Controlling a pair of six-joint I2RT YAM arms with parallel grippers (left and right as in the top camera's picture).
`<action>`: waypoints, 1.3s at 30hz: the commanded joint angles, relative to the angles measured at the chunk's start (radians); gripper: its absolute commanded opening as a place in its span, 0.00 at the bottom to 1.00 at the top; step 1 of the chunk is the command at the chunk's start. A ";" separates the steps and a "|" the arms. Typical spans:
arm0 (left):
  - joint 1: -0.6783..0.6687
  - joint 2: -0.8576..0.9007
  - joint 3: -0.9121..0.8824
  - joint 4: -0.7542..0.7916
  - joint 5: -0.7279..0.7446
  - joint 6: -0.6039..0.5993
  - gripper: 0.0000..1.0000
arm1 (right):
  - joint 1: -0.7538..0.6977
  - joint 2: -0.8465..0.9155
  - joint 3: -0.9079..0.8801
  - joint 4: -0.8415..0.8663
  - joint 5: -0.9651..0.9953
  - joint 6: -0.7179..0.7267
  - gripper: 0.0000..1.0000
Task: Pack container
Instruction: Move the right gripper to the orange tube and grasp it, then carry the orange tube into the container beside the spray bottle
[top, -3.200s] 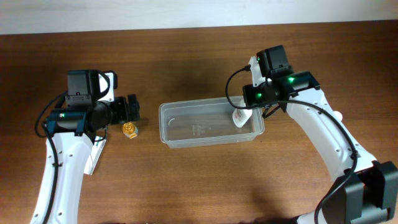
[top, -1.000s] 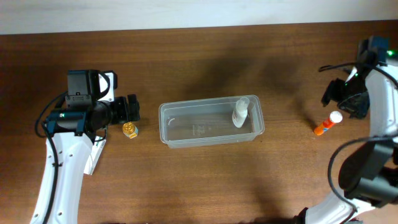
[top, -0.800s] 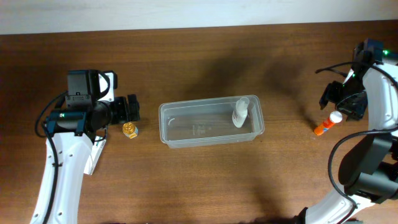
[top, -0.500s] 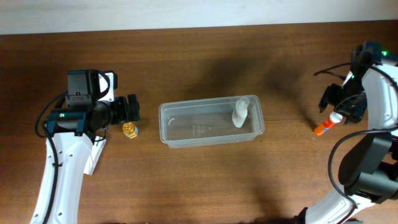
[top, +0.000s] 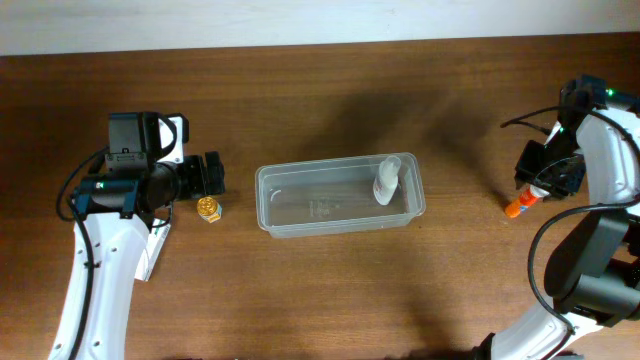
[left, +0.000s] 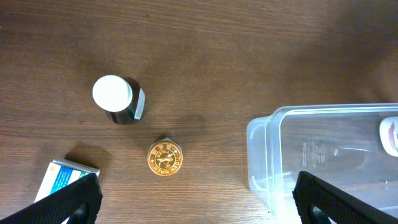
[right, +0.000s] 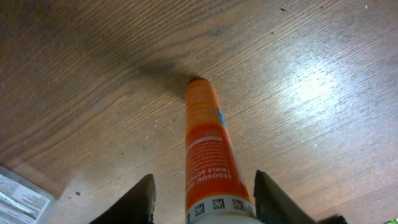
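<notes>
Between the spread fingers of your right gripper (right: 204, 180) lies the orange tube (right: 203, 134) — not yet gripped; close on it, then carry it to the container (top: 262, 192).

Left claw (left: 196, 190), right claw (right: 204, 196) parted.

Right gripper (right: 204, 202) left the container (top: 262, 200); now straddles the orange tube (right: 205, 149).
</notes>
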 joint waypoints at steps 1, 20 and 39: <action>-0.003 0.001 0.019 0.003 0.011 -0.006 0.99 | -0.006 0.003 -0.009 0.003 0.001 0.006 0.37; -0.003 0.001 0.019 0.003 0.011 -0.006 0.99 | 0.003 -0.006 0.016 -0.004 -0.003 0.005 0.18; -0.003 0.001 0.019 0.003 0.011 -0.006 0.99 | 0.411 -0.382 0.092 -0.047 -0.138 -0.225 0.18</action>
